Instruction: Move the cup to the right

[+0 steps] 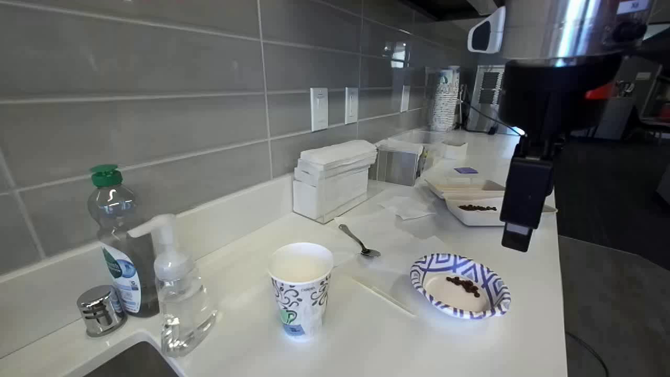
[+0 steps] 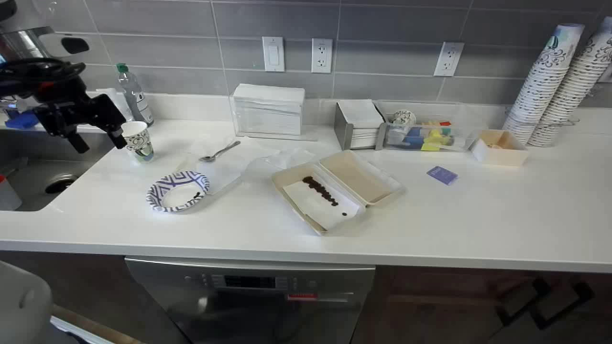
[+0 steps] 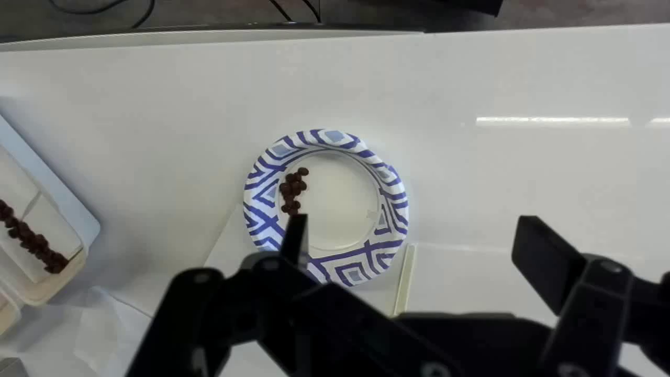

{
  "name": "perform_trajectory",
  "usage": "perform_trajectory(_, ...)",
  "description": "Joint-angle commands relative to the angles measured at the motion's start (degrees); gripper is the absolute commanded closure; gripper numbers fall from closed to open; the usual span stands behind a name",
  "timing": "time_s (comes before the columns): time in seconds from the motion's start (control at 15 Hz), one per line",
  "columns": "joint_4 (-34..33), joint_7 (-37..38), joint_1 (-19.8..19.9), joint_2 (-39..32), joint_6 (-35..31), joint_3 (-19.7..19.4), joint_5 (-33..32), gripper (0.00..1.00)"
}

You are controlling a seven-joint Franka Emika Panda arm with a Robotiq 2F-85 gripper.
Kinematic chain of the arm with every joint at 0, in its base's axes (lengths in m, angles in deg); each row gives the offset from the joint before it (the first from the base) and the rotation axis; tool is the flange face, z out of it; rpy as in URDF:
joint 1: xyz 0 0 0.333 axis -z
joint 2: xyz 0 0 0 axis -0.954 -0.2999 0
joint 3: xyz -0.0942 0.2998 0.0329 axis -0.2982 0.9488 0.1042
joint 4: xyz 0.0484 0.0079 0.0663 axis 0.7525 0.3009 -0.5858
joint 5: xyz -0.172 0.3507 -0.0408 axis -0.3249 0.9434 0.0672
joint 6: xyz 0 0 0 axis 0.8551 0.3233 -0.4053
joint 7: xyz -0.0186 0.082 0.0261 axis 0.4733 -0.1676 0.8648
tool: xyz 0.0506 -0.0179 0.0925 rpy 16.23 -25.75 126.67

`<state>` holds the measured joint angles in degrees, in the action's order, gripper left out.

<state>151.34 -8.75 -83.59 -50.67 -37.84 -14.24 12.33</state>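
The Robotiq gripper [image 2: 98, 142] has its black fingers [image 3: 547, 264] spread wide apart, plainest in the wrist view. The paper cup [image 1: 301, 298] stands upright on the white counter [image 1: 377, 351]: open mouth toward twelve o'clock, narrower base toward six, long axis vertical. Scrollwork shows on its side in both exterior views, with a green and blue print near the base.

In an exterior view the gripper hangs well apart from the cup, between two and three o'clock of it, seen edge-on and pointing down, its tip leaning slightly past six. The wrist link [image 1: 565, 31] stands vertical above it, at the view's two o'clock. In an exterior view the arm [image 2: 28, 43] extends from ten o'clock, fingers slanting toward five, one tip lining up with the cup's nine o'clock edge.

Around the cup in an exterior view, a pump bottle [image 1: 186, 309] stands at nine o'clock, a dish soap bottle [image 1: 123, 267] between nine and ten, a napkin holder [image 1: 335, 193] between twelve and one. A metal spoon [image 1: 369, 252] lies near two; at three come a thin pale stick [image 1: 384, 297] and, beyond it, a patterned paper bowl [image 1: 455, 300]. In the wrist view one finger overlaps the bowl, whose dark brown bits [image 3: 293, 188] gather toward ten o'clock.
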Motion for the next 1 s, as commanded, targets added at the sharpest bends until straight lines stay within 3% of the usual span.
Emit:
perform_trajectory(0.0,-0.1,0.6,-1.2,-0.3,0.1,-1.1,-0.7,0.00)
perform_trajectory(0.47,-0.1,0.6,-1.2,-0.3,0.1,-1.1,-0.7,0.00)
perform_trajectory(0.93,-1.6,-5.7,-1.6,-7.0,-17.6,-6.5,2.5,0.00)
